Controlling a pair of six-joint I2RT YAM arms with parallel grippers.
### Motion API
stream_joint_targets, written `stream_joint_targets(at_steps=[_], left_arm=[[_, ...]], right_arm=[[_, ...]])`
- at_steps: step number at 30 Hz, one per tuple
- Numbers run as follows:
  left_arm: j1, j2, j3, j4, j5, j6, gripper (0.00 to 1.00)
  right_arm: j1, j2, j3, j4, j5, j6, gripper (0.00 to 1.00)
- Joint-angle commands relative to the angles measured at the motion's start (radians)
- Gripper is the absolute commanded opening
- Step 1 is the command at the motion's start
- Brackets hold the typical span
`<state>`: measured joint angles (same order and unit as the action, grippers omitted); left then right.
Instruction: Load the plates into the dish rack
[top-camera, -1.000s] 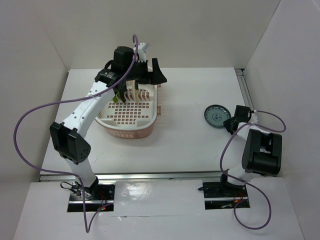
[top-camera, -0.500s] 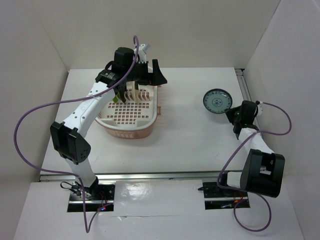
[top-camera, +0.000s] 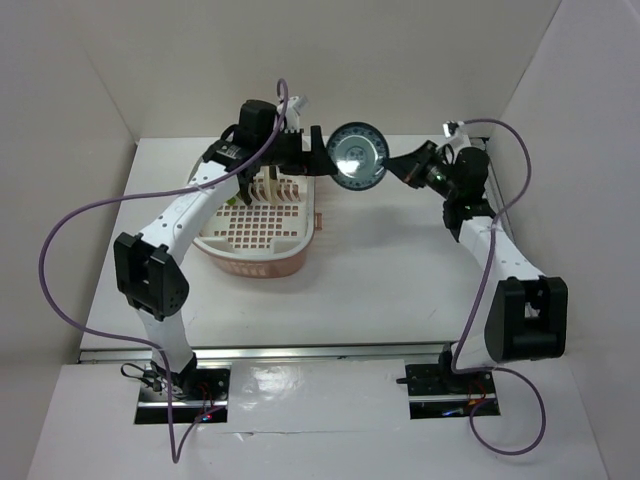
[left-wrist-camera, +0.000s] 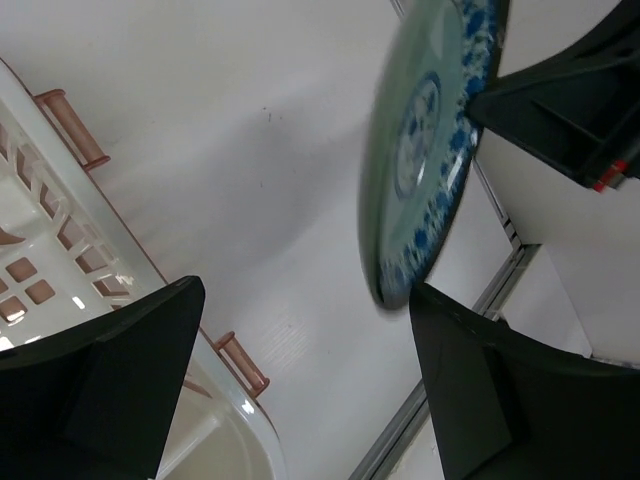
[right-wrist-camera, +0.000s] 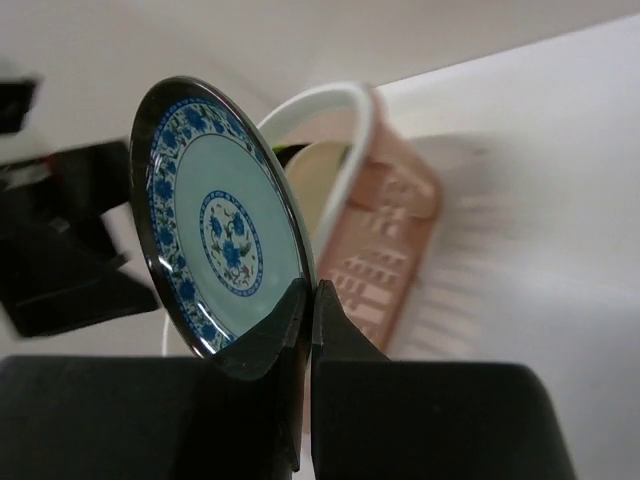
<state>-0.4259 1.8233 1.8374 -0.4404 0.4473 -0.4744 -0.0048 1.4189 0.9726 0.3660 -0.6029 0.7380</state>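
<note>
Pinching the teal-blue plate (top-camera: 358, 155) by its rim, the right hand (right-wrist-camera: 308, 295) is holding it upright beside the dish rack (top-camera: 262, 262); the left hand (left-wrist-camera: 308, 290) is hovering there, fingers spread.

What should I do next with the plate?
Probably ease the left gripper forward around the plate, then shut it. The right gripper pinches the plate by its rim, and its free edge sits just ahead of the open left gripper.
</note>
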Motion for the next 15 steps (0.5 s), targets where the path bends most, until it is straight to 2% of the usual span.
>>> stream_joint_targets(at_steps=[1,6,7,8,10,11,12,14,15], left_arm=[[0.004,0.01,0.033,0.049,0.034,0.007,0.96],[0.004,0.01,0.033,0.049,0.016,0.007,0.86],[0.004,0.01,0.023,0.049,0.004,0.007,0.82],[0.004,0.01,0.023,0.049,-0.005,0.007,0.65],[0.004,0.01,0.023,0.049,-0.005,0.007,0.49],[0.004,0.01,0.023,0.049,-0.015,0.007,0.49],[0.004,0.01,0.023,0.049,-0.015,0.007,0.42],[0.004,0.01,0.023,0.049,-0.015,0.007,0.4],[0.004,0.01,0.023,0.049,-0.015,0.007,0.34]], right_arm=[[0.064,0.026,0.083,0.06,-0.106,-0.069,0.0],[0.106,0.049,0.103,0.064,-0.103,-0.069,0.0],[0.106,0.049,0.103,0.063,-0.089,-0.069,0.0],[0.106,0.049,0.103,0.053,-0.08,-0.069,0.0],[0.106,0.058,0.103,0.053,-0.08,-0.069,0.0],[0.106,0.058,0.103,0.044,-0.08,-0.069,0.0],[0.106,0.058,0.103,0.044,-0.071,-0.08,0.0],[0.115,0.068,0.103,0.034,-0.07,-0.08,0.0],[0.115,0.068,0.103,0.034,-0.07,-0.08,0.0]])
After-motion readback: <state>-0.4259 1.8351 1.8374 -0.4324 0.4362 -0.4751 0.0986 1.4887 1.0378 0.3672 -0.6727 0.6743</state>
